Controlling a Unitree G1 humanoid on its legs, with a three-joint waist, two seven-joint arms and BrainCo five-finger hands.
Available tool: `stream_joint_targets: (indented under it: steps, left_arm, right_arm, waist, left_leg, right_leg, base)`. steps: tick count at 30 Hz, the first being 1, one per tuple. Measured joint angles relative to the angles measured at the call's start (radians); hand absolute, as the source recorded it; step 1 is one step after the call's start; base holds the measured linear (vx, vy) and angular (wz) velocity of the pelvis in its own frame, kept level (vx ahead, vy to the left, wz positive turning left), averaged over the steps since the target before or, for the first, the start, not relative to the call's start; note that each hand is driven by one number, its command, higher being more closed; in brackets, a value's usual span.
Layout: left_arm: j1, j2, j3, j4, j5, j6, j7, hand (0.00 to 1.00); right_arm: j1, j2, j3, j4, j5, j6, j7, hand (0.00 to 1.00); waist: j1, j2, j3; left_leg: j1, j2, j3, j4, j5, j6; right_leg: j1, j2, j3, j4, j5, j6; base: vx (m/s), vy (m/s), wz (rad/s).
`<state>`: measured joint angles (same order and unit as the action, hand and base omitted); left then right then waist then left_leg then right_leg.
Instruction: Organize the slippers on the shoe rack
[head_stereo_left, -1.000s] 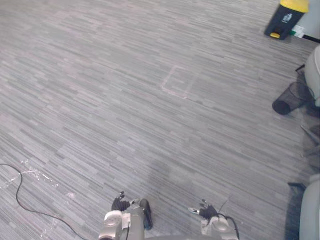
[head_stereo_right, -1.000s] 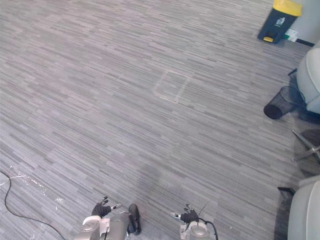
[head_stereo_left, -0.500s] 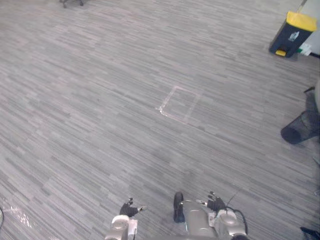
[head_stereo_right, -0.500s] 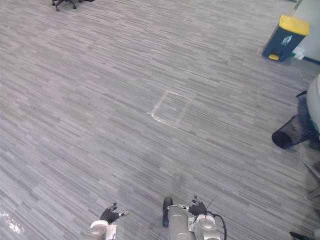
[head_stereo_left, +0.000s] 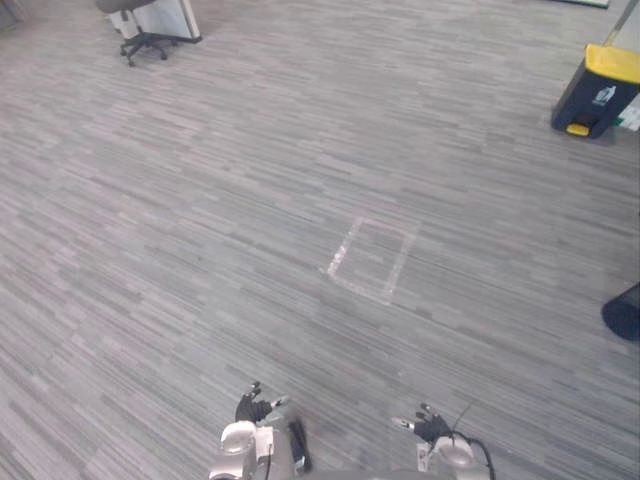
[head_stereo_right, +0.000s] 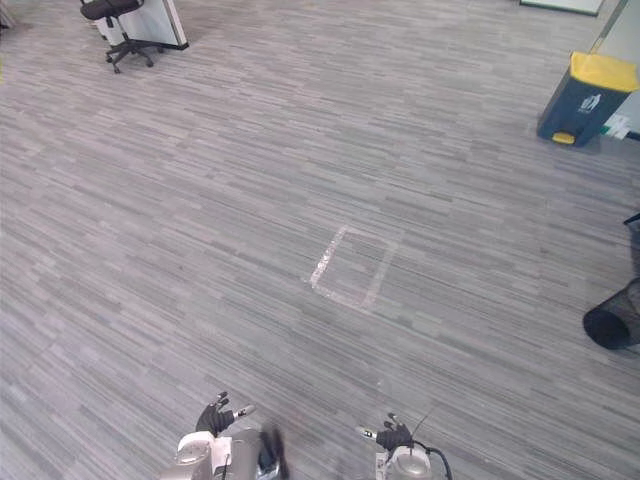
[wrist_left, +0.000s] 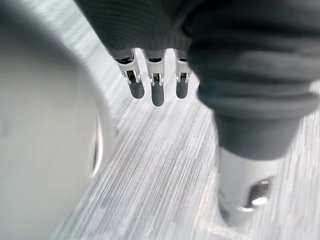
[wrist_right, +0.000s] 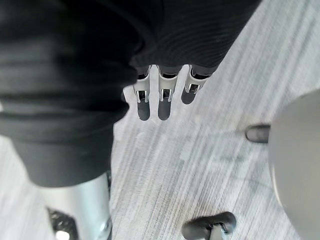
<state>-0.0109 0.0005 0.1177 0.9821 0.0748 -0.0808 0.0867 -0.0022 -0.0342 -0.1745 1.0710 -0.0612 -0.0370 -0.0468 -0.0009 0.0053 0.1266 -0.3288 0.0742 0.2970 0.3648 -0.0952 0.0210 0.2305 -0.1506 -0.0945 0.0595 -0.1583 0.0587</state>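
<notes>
Two hands are hanging at the bottom edge, the left hand (head_stereo_left: 250, 408) and the right hand (head_stereo_left: 428, 427), each keeping its fingers (wrist_left: 157, 92) straight, side by side and holding nothing. One taped rectangle (head_stereo_right: 350, 266) is lying mid-frame on the grey carpet (head_stereo_right: 200, 220), with open floor spreading all round it. One office chair (head_stereo_right: 118, 30) is standing upper left. One yellow-lidded bin (head_stereo_right: 584, 98), lid closed, is standing upper right. One black mesh wastebasket (head_stereo_right: 612, 325) is sitting at the right edge, its contents unreadable. Where the slippers are lying I cannot tell.

Bright, even, diffuse light
</notes>
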Motion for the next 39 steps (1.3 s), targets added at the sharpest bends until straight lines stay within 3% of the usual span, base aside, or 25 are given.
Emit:
stream_joint_targets:
  steps: [2, 3, 4, 5, 6, 7, 9, 11, 13, 14, 15, 16, 17, 19, 21, 23, 25, 27, 30, 31, 32, 33, 34, 35, 39]
  left_arm:
    - [0.006, 0.025, -0.001, 0.016, -0.002, 0.002, -0.002, 0.0]
    - [0.018, 0.029, -0.002, 0.017, -0.002, 0.002, -0.002, 0.0]
    - [0.033, 0.041, -0.02, 0.025, -0.002, 0.003, -0.001, 0.0]
    - [0.035, 0.049, -0.033, 0.032, -0.002, 0.004, -0.002, 0.0]
    - [0.028, 0.07, -0.064, 0.052, -0.002, 0.011, -0.002, 0.0]
    - [0.021, 0.072, -0.078, 0.061, -0.002, 0.017, -0.002, 0.0]
    - [0.022, 0.064, -0.079, 0.065, -0.002, 0.02, -0.002, 0.0]
    - [0.016, 0.064, -0.088, 0.065, -0.002, 0.019, -0.002, 0.0]
    - [0.007, 0.064, -0.1, 0.065, 0.001, 0.019, -0.003, 0.0]
    - [-0.003, 0.066, -0.116, 0.066, 0.003, 0.019, -0.003, 0.0]
    - [-0.006, 0.068, -0.121, 0.074, 0.004, 0.02, -0.003, 0.0]
    - [-0.005, 0.062, -0.119, 0.078, 0.004, 0.02, -0.003, 0.0]
    - [-0.003, 0.035, -0.115, 0.093, 0.009, 0.019, -0.007, 0.0]
    - [-0.005, 0.015, -0.112, 0.102, 0.021, 0.019, -0.009, 0.0]
    - [-0.007, -0.007, -0.059, 0.098, 0.04, 0.02, -0.012, 0.0]
    - [0.015, -0.02, -0.037, 0.054, 0.042, 0.019, -0.014, 0.0]
    - [0.038, -0.021, -0.019, 0.013, 0.041, 0.019, -0.014, 0.0]
    - [0.044, -0.018, -0.016, -0.004, 0.039, 0.019, -0.012, 0.0]
    - [0.038, -0.013, -0.021, -0.016, 0.04, 0.013, -0.012, 0.0]
    - [0.035, -0.01, -0.032, -0.014, 0.039, 0.004, -0.012, 0.0]
    - [0.033, -0.01, -0.044, -0.009, 0.039, 0.0, -0.012, 0.0]
    - [0.033, -0.008, -0.052, -0.008, 0.039, -0.001, -0.012, 0.0]
    - [0.03, 0.006, -0.069, 0.011, 0.039, 0.0, -0.012, 0.0]
    - [0.025, 0.01, -0.069, 0.018, 0.039, 0.001, -0.012, 0.0]
    - [0.014, 0.058, -0.091, 0.075, 0.039, 0.009, -0.012, 0.0]
  right_arm:
    - [0.005, 0.009, -0.01, 0.009, -0.002, 0.0, 0.001, 0.0]
    - [0.004, 0.013, -0.015, 0.008, -0.008, -0.004, 0.0, 0.0]
    - [0.004, 0.011, -0.016, 0.002, -0.01, -0.009, 0.001, 0.0]
    - [0.004, 0.01, -0.017, -0.001, -0.011, -0.012, 0.001, 0.0]
    - [0.005, 0.017, -0.016, -0.01, -0.01, -0.013, 0.003, 0.0]
    - [0.007, 0.01, -0.015, -0.014, -0.008, -0.012, 0.005, 0.0]
    - [0.004, -0.003, -0.004, -0.033, -0.008, -0.017, 0.005, 0.0]
    - [-0.004, -0.005, 0.0, -0.041, -0.009, -0.026, 0.006, 0.0]
    - [-0.019, -0.009, 0.0, -0.056, -0.008, -0.03, 0.005, 0.0]
    - [-0.029, -0.008, 0.001, -0.058, -0.009, -0.03, 0.004, 0.0]
    - [-0.025, -0.007, -0.002, -0.052, -0.006, -0.03, 0.005, 0.0]
    - [-0.027, -0.011, -0.003, -0.05, -0.007, -0.029, 0.005, 0.0]
    - [-0.033, -0.025, -0.003, -0.05, -0.008, -0.027, 0.004, 0.0]
    - [-0.035, -0.029, -0.027, -0.055, -0.007, -0.026, 0.004, 0.0]
    - [-0.02, -0.012, -0.052, -0.062, -0.007, -0.019, 0.003, 0.0]
    - [0.007, -0.007, -0.035, -0.076, -0.005, -0.012, 0.002, 0.0]
    - [0.023, -0.007, -0.017, -0.073, -0.003, -0.007, -0.001, 0.0]
    - [0.031, -0.006, -0.017, -0.065, 0.004, -0.001, -0.002, 0.0]
    - [0.023, -0.008, -0.02, -0.048, 0.005, -0.001, -0.002, 0.0]
    - [0.021, -0.011, -0.023, -0.032, 0.019, -0.002, -0.003, 0.0]
    - [0.023, -0.016, -0.02, -0.029, 0.019, -0.002, -0.002, 0.0]
    - [0.025, -0.017, -0.018, -0.027, 0.018, -0.001, -0.003, 0.0]
    - [0.04, -0.008, -0.014, -0.021, 0.016, -0.001, -0.003, 0.0]
    - [0.037, -0.006, -0.014, -0.021, 0.011, -0.001, -0.001, 0.0]
    - [0.018, -0.01, -0.012, 0.005, -0.015, -0.003, 0.005, 0.0]
  waist:
    - [0.001, -0.021, -0.004]
    - [0.005, -0.026, -0.007]
    - [-0.003, -0.022, -0.005]
    - [-0.008, -0.021, -0.004]
    - [-0.016, -0.044, 0.003]
    - [-0.017, -0.044, 0.011]
    - [-0.023, -0.019, 0.017]
    - [-0.033, -0.013, 0.015]
    - [-0.052, -0.001, 0.021]
    - [-0.067, -0.011, 0.023]
    - [-0.071, -0.036, 0.027]
    - [-0.069, -0.038, 0.023]
    - [-0.063, 0.004, 0.016]
    - [-0.066, 0.037, 0.012]
    - [-0.068, 0.053, 0.015]
    - [-0.061, 0.051, 0.018]
    - [-0.048, 0.039, 0.02]
    - [-0.038, 0.026, 0.023]
    - [-0.016, 0.023, 0.022]
    - [-0.013, 0.021, 0.022]
    - [-0.009, 0.025, 0.018]
    - [-0.006, 0.026, 0.013]
    - [-0.007, 0.009, -0.02]
    - [-0.013, 0.001, -0.019]
    - [0.006, -0.008, -0.012]
  left_leg:
    - [0.028, -0.003, 0.004, 0.037, -0.024, 0.031]
    - [0.089, -0.004, 0.014, 0.017, -0.046, 0.034]
    - [0.172, -0.006, 0.016, -0.033, -0.091, 0.017]
    - [0.206, -0.011, 0.015, -0.055, -0.112, 0.009]
    - [0.281, -0.045, 0.018, -0.1, -0.123, 0.007]
    - [0.366, -0.051, 0.023, -0.156, -0.123, 0.007]
    - [0.46, -0.029, 0.033, -0.214, -0.123, 0.007]
    - [0.5, -0.005, 0.049, -0.237, -0.123, 0.007]
    - [0.529, 0.02, 0.05, -0.272, -0.131, -0.006]
    - [0.56, 0.015, 0.056, -0.314, -0.148, -0.036]
    - [0.619, -0.011, 0.045, -0.343, -0.17, -0.075]
    - [0.636, -0.008, 0.046, -0.346, -0.17, -0.076]
    - [0.652, 0.027, 0.052, -0.33, -0.152, -0.084]
    - [0.64, 0.061, 0.043, -0.255, -0.134, -0.114]
    - [0.526, 0.157, -0.024, 0.123, -0.068, -0.18]
    - [0.391, 0.225, -0.056, 0.478, -0.026, -0.177]
    - [0.286, 0.263, -0.009, 0.667, -0.091, -0.151]
    - [0.209, 0.257, 0.055, 0.632, -0.143, -0.115]
    - [0.115, 0.167, 0.055, 0.35, -0.169, -0.1]
    - [0.083, 0.072, -0.062, 0.034, -0.121, -0.115]
    - [0.071, 0.043, -0.131, -0.072, -0.033, -0.133]
    - [0.071, 0.031, -0.152, -0.084, 0.006, -0.143]
    - [0.071, -0.011, -0.143, -0.06, 0.009, -0.072]
    - [0.071, -0.013, -0.133, -0.039, 0.001, -0.054]
    - [0.237, -0.004, 0.024, -0.037, -0.073, 0.009]
  right_leg:
    - [0.003, -0.005, 0.027, 0.052, 0.076, 0.03]
    - [-0.061, -0.009, 0.061, 0.232, 0.107, 0.06]
    - [-0.148, -0.013, 0.091, 0.478, 0.13, 0.155]
    - [-0.19, -0.017, 0.097, 0.587, 0.116, 0.178]
    - [-0.285, -0.043, 0.09, 0.806, 0.057, 0.15]
    - [-0.342, -0.051, 0.045, 0.9, -0.014, 0.055]
    - [-0.423, -0.037, -0.068, 0.887, -0.098, -0.015]
    - [-0.514, -0.014, -0.139, 0.768, -0.132, -0.039]
    - [-0.587, 0.025, -0.162, 0.558, -0.098, -0.037]
    - [-0.604, 0.036, -0.17, 0.306, 0.014, -0.015]
    - [-0.612, 0.038, -0.137, 0.253, 0.185, -0.05]
    - [-0.615, 0.047, -0.128, 0.268, 0.199, -0.076]
    - [-0.616, 0.076, -0.122, 0.307, 0.147, -0.085]
    - [-0.611, 0.11, -0.12, 0.336, 0.095, -0.1]
    - [-0.504, 0.171, -0.108, 0.284, 0.046, -0.125]
    - [-0.399, 0.208, -0.088, 0.223, 0.026, -0.149]
    - [-0.277, 0.234, -0.042, 0.162, 0.0, -0.171]
    - [-0.2, 0.237, 0.017, 0.108, -0.007, -0.171]
    - [-0.141, 0.2, 0.108, 0.07, -0.023, -0.147]
    - [-0.117, 0.163, 0.168, 0.044, -0.046, -0.116]
    - [-0.098, 0.151, 0.195, 0.023, -0.057, -0.097]
    - [-0.092, 0.146, 0.206, 0.016, -0.061, -0.093]
    - [-0.091, 0.101, 0.226, 0.031, -0.083, -0.047]
    - [-0.095, 0.095, 0.226, 0.05, -0.086, -0.04]
    - [-0.248, 0.076, 0.235, 0.497, -0.064, 0.045]
  base:
    - [0.49, 0.234, 0.03]
    - [0.5, 0.212, -0.33]
    - [0.61, 0.248, -0.34]
    - [0.58, 0.226, -0.13]
    - [0.56, 0.147, -0.03]
    - [0.42, 0.069, -0.04]
    - [0.39, -0.004, -0.13]
    - [0.38, -0.072, -0.05]
    - [0.36, -0.125, 0.1]
    - [0.41, -0.178, 0.19]
    - [0.45, -0.205, 0.09]
    - [0.5, -0.241, -0.39]
    - [0.66, -0.331, -0.57]
    - [0.6, -0.292, -0.44]
    - [0.54, -0.214, -0.24]
    - [0.46, -0.1, -0.28]
    - [0.49, -0.047, -0.54]
    - [0.51, 0.06, -0.81]
    - [0.38, 0.16, -1.08]
    - [0.47, 0.295, -1.0]
    - [0.4, 0.252, -1.0]
    - [0.49, 0.266, -0.72]
    - [0.42, 0.196, -0.49]
    - [0.72, 0.313, -0.64]
    - [0.47, 0.232, -1.02]
